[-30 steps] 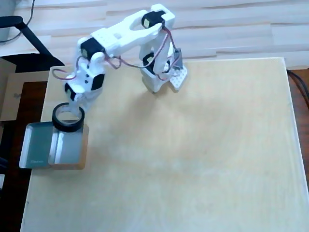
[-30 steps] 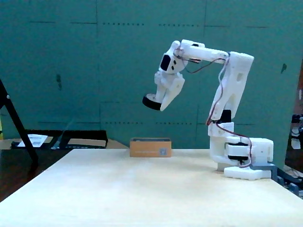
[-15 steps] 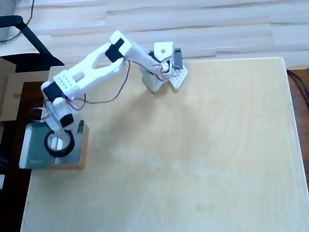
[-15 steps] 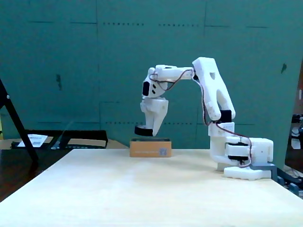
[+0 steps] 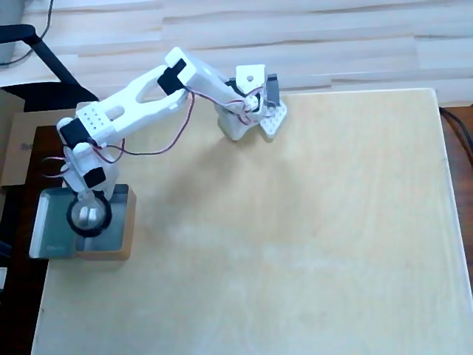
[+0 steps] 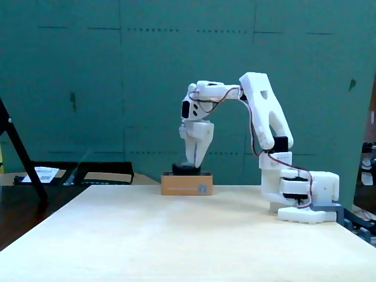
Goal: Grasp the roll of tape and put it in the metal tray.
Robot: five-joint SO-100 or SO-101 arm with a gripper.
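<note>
Here, the white two-finger gripper (image 5: 89,217) holds the small black ring of tape (image 5: 90,215) just inside the shallow metal tray (image 5: 46,222) directly below it; released off-centre, the roll could catch the rim.

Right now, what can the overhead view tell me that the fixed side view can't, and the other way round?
Only the overhead view shows the metal tray's open inside and that the roll of tape sits within its outline, at the board's left edge there. Only the fixed view shows height: the tape pokes just above the tray's tan wall, so it is low, partly inside. Whether it touches the floor is hidden. Both show the white arm bent down over the tray with its gripper at the tape's ring.
</note>
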